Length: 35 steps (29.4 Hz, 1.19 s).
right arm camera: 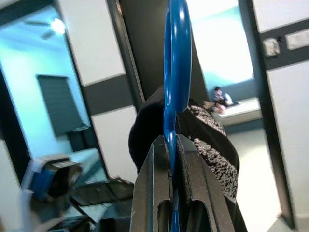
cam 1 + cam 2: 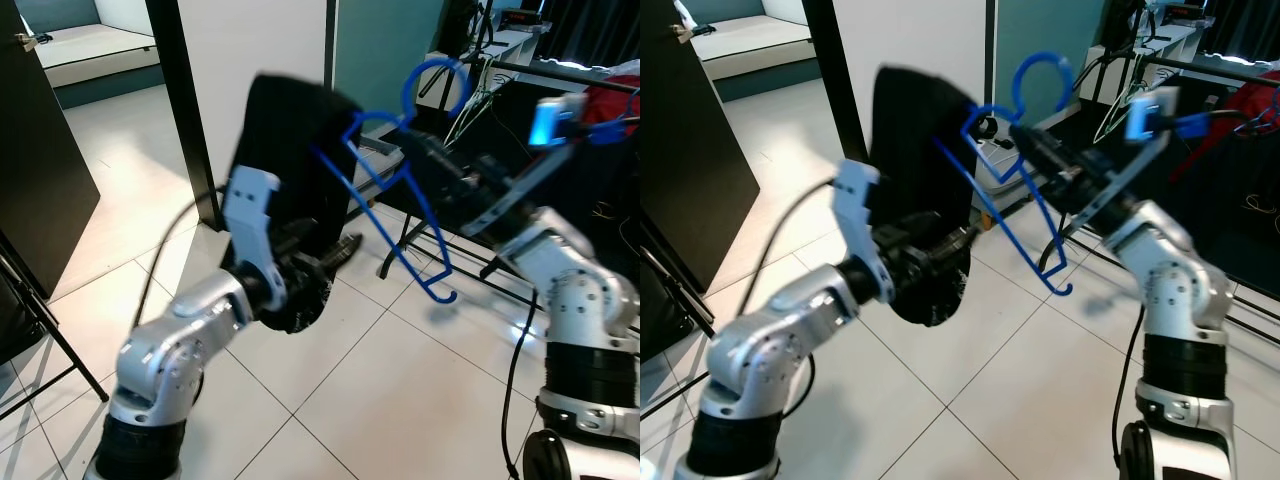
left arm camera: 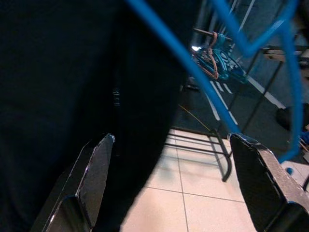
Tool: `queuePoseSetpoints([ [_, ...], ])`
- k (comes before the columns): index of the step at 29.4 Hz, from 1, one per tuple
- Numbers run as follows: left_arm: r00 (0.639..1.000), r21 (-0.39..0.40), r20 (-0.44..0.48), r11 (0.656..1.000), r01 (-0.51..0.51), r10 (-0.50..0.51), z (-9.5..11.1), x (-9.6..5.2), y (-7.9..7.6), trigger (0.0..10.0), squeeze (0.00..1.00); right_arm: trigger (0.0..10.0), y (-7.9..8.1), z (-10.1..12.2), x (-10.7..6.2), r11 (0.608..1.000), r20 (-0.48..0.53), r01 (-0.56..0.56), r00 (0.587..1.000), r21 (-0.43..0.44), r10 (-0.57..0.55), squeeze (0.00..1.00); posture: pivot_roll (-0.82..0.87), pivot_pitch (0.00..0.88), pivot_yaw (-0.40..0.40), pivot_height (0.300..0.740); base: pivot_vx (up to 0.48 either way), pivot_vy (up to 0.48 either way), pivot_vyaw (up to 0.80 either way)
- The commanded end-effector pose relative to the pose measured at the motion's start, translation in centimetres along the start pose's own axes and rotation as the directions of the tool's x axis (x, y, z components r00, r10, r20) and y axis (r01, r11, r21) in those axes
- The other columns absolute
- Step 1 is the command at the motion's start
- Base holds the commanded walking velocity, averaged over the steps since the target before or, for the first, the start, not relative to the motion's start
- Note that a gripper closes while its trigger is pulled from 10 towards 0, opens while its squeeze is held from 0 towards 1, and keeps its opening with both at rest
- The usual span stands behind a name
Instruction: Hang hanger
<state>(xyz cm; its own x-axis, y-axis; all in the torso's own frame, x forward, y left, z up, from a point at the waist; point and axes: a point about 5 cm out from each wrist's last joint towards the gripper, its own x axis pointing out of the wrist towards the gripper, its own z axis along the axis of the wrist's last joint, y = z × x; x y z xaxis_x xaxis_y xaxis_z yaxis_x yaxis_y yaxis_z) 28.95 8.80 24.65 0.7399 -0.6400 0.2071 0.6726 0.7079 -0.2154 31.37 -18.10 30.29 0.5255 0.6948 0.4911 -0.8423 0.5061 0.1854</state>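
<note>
- Right now my right gripper is clenched on the blue hanger, pinching it just below the hook; in the right wrist view my two fingers press against the blue wire from both sides, and the hook rises straight past their tips.
- Hanger sits in the air over the white tiled floor, hook at 12 o'clock from my right gripper, its triangular body slanting down toward 6 o'clock, the lowest corner curled up like a small catch.
- A black garment hangs on the hanger, at 9 o'clock from my right gripper, draped down the side toward my left arm.
- My left gripper is up against the lower part of the garment, at about 7 o'clock from the hanger's hook. In the left wrist view its fingers are spread wide apart, holding nothing, with dark cloth just beyond one finger and the blue wire crossing above the gap.
- A clothes rack stands at 2 o'clock from the hanger, well beyond it, with dark and red clothes on its rail.
- The eye views are blurred around both arms.
</note>
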Motion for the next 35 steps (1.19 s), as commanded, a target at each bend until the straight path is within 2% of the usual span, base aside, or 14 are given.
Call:
queuePoseSetpoints([
  [1, 0.996, 0.001, 0.073, 0.999, -0.051, 0.051, 1.3, 0.0, 0.7, 10.0, 1.0, 10.0, 0.8, 1.1, -0.3, 0.997, 0.053, -0.083, 0.995, -0.001, 0.083, 0.0, 0.02, 0.014, -0.001, 0.735, 0.0, 0.0, 0.0],
  [6, 0.952, -0.029, 0.249, 0.984, -0.177, 0.179, 4.1, 0.3, 1.1, 10.0, 1.0, 10.0, 1.0, 0.8, -1.1, 0.989, 0.052, -0.146, 0.988, 0.026, 0.145, 0.0, 0.03, 0.018, -0.004, 0.735, 0.0, 0.0, 0.0],
  [8, 0.943, -0.021, 0.27, 0.981, -0.194, 0.192, 4.4, 0.3, 1.0, 10.0, 1.0, 10.0, 1.0, 0.5, -1.2, 0.989, 0.043, -0.146, 0.989, 0.032, 0.145, 0.0, 0.03, 0.018, -0.004, 0.735, 0.0, 0.0, 0.0],
  [14, 0.924, 0.12, 0.314, 0.957, -0.265, 0.217, 5.5, 0.2, 0.7, 10.0, 1.0, 10.0, 0.9, 0.4, -1.2, 0.988, 0.038, -0.149, 0.988, 0.048, 0.147, 0.0, 0.03, 0.019, -0.007, 0.735, 0.0, 0.0, 0.0],
  [16, 0.9, 0.2, 0.361, 0.922, -0.331, 0.245, 6.6, -0.1, 0.9, 10.0, 1.0, 10.0, 0.8, 0.5, -1.2, 0.987, 0.04, -0.152, 0.988, 0.053, 0.15, 0.0, 0.04, 0.022, -0.012, 0.735, 0.0, 0.0, 0.0],
  [21, 0.898, 0.233, 0.367, 0.911, -0.34, 0.242, 6.9, -0.1, 0.8, 10.0, 1.0, 10.0, 0.8, 0.6, -1.1, 0.987, 0.039, -0.151, 0.988, 0.053, 0.149, 0.0, 0.04, 0.022, -0.012, 0.735, 0.0, 0.0, 0.0],
  [22, 0.912, 0.255, 0.349, 0.916, -0.311, 0.213, 6.8, 0.0, 0.4, 10.0, 1.0, 10.0, 0.6, 0.6, -1.1, 0.989, 0.037, -0.137, 0.99, 0.051, 0.136, 0.0, 0.04, 0.022, -0.012, 0.735, 0.0, 0.0, 0.0],
  [23, 0.976, 0.336, 0.215, 0.935, -0.111, 0.038, 5.3, 0.2, -1.5, 10.0, 1.0, 10.0, -0.1, 0.7, -1.1, 0.995, 0.043, -0.089, 0.995, 0.042, 0.088, 0.0, 0.03, 0.025, -0.011, 0.735, 0.0, 0.0, 0.0],
  [24, 0.976, 0.336, 0.215, 0.935, -0.111, 0.038, 5.3, 0.2, -1.5, 10.0, 1.0, 10.0, -0.1, 0.7, -1.1, 0.995, 0.043, -0.089, 0.995, 0.042, 0.088, 0.0, 0.03, 0.025, -0.011, 0.735, 0.0, 0.0, 0.0],
  [25, 0.991, 0.365, 0.1, 0.93, 0.046, -0.089, 4.0, 0.1, -2.9, 10.0, 1.0, 10.0, -0.6, 0.8, -1.0, 0.998, 0.049, -0.055, 0.997, 0.037, 0.053, 0.0, 0.03, 0.025, -0.011, 0.735, 0.0, 0.0, 0.0],
  [26, 0.98, 0.354, -0.021, 0.915, 0.192, -0.197, 2.4, -0.4, -4.0, 10.0, 1.0, 10.0, -1.0, 0.9, -0.9, 0.999, 0.057, -0.018, 0.998, 0.031, 0.016, 0.0, 0.03, 0.026, -0.013, 0.735, 0.0, 0.0, 0.0],
  [29, 0.953, 0.325, -0.12, 0.896, 0.302, -0.278, 1.2, -1.2, -4.9, 10.0, 1.0, 10.0, -1.3, 1.0, -0.8, 1.0, 0.068, 0.004, 0.998, 0.028, -0.005, 0.0, 0.04, 0.028, -0.013, 0.735, 0.0, 0.0, 0.0],
  [31, 0.865, 0.251, -0.32, 0.845, 0.471, -0.387, -1.4, -3.3, -6.1, 10.0, 1.0, 10.0, -1.6, 1.4, -0.4, 0.999, 0.097, 0.018, 0.995, 0.028, -0.021, 0.0, 0.04, 0.028, -0.017, 0.735, 0.0, 0.0, 0.0],
  [35, 0.824, 0.233, -0.393, 0.823, 0.519, -0.408, -2.4, -4.4, -6.4, 10.0, 1.0, 10.0, -1.5, 1.6, -0.1, 0.999, 0.11, 0.012, 0.994, 0.03, -0.015, 0.0, 0.04, 0.028, -0.019, 0.735, 0.0, 0.0, 0.0],
])
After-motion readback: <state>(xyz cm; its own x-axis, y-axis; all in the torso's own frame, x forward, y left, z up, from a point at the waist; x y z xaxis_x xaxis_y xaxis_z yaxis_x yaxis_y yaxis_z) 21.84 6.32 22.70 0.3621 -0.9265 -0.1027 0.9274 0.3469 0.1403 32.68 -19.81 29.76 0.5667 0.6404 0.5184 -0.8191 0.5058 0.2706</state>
